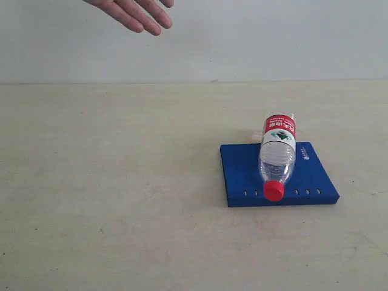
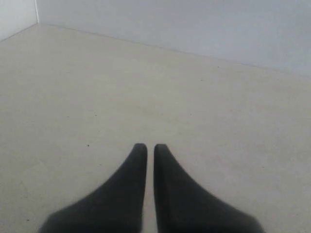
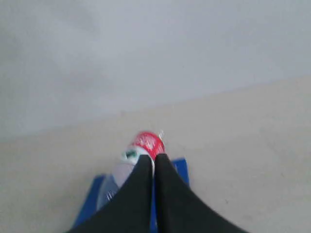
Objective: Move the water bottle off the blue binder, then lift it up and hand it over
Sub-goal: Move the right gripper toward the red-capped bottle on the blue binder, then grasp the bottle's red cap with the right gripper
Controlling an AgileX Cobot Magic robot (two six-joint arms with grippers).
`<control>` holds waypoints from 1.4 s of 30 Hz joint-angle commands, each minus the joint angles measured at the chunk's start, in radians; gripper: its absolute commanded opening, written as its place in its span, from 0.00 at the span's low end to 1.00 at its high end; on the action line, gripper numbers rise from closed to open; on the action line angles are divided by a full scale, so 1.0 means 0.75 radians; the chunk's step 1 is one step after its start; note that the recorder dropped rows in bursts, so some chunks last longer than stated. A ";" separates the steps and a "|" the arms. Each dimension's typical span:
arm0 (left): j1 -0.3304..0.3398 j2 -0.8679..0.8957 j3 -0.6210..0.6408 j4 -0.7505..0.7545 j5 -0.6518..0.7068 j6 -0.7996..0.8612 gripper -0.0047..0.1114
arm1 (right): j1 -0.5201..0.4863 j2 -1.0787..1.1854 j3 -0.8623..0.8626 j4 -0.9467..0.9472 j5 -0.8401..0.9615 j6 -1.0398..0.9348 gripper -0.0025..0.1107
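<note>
Red-capped water bottle (image 1: pixel 277 154) lies on the blue binder (image 1: pixel 239 176), right of centre; no step done. Left claw (image 2: pixel 150 148) and right claw (image 3: pixel 154 159) are closed, empty.

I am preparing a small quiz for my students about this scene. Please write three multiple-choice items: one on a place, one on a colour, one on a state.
1. Where does the water bottle lie?
A on the bare table; B on the blue binder; C inside a box.
2. What colour is the bottle's cap?
A red; B white; C green.
3. How is the right gripper?
A wide open; B shut and empty; C shut on the bottle.

Answers:
1 B: the bottle rests on its side across the binder.
2 A: the cap is plainly red.
3 B: its fingers meet with nothing between them.
</note>
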 commanded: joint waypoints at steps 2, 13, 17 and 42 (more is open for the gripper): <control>0.002 -0.005 -0.003 0.007 -0.002 0.011 0.09 | -0.001 -0.006 -0.001 0.062 -0.406 0.057 0.02; 0.002 -0.005 -0.003 0.007 -0.002 0.011 0.09 | -0.001 -0.006 -0.001 0.199 -0.449 1.091 0.02; 0.002 -0.005 -0.003 0.007 -0.002 0.011 0.09 | -0.001 -0.006 -0.001 0.120 -0.169 1.428 0.02; 0.002 -0.005 -0.003 0.007 -0.002 0.011 0.09 | 0.748 1.617 -0.788 -0.085 0.307 0.065 0.29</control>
